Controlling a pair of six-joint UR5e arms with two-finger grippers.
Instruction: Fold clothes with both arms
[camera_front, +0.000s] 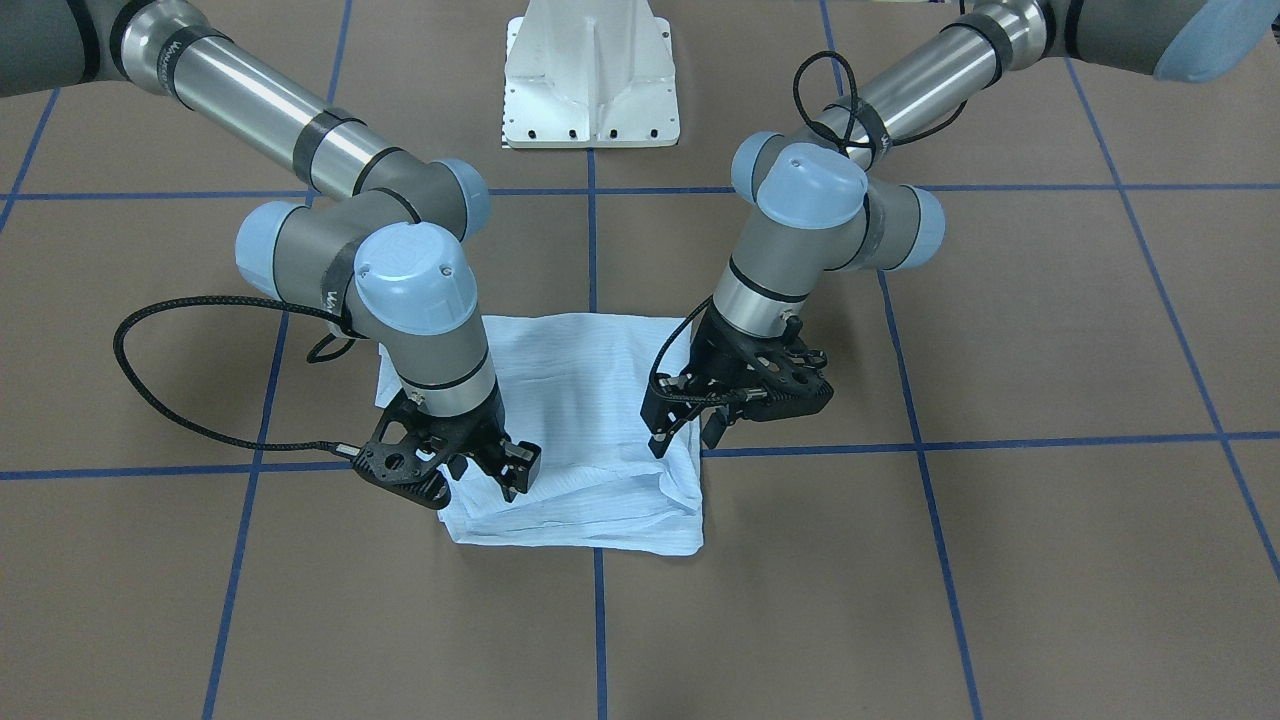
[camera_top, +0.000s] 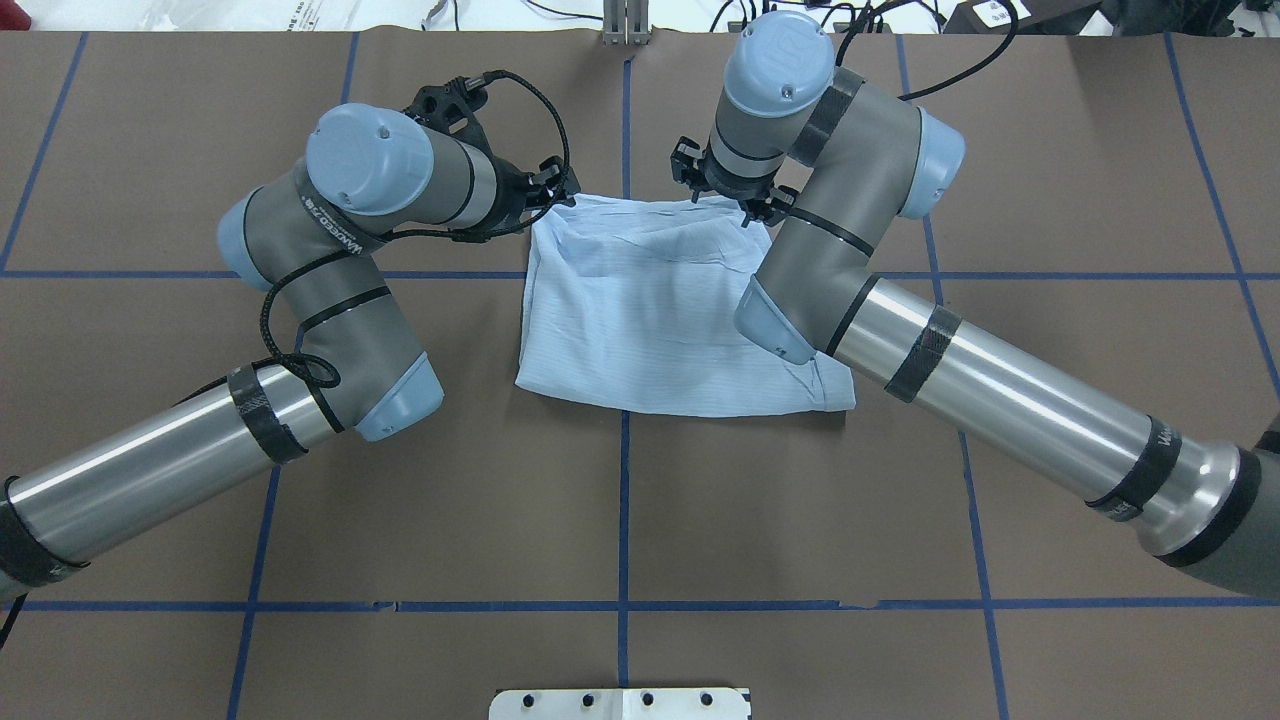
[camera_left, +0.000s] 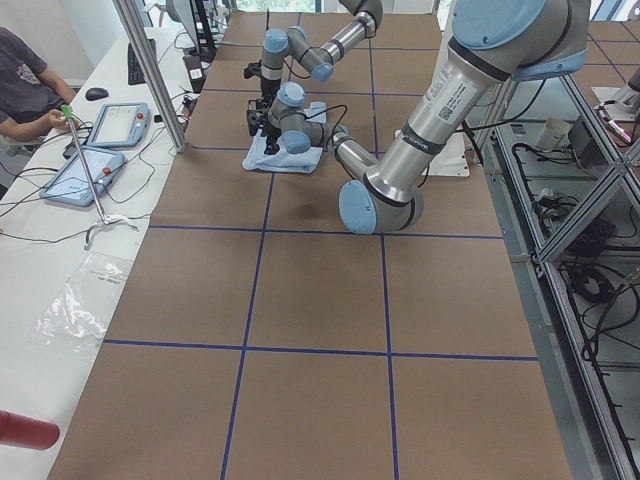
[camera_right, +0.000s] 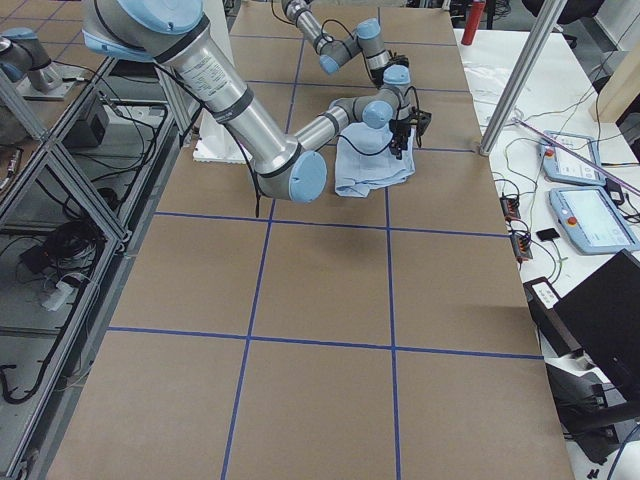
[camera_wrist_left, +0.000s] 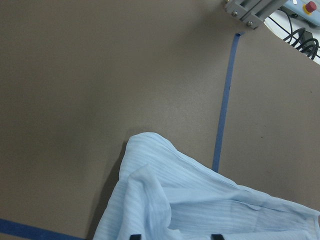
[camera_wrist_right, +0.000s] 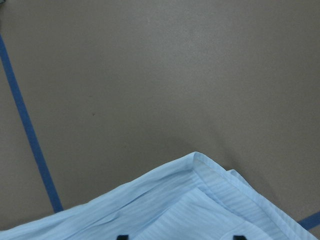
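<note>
**Jaws spread at far corners of shirt (camera_top: 650, 330)**

The shirt lies part-folded, roughly square, on the desk (camera_top: 450, 500). Left jaws and right jaws both stand apart, a far corner of cloth below each pair's tips. Probably both have just let go of the cloth and are now moving away from it.

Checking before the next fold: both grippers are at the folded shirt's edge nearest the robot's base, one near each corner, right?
No: the left gripper and the right gripper are at the edge of the folded shirt farthest from the base, one near each corner. The front-facing view shows it.
</note>
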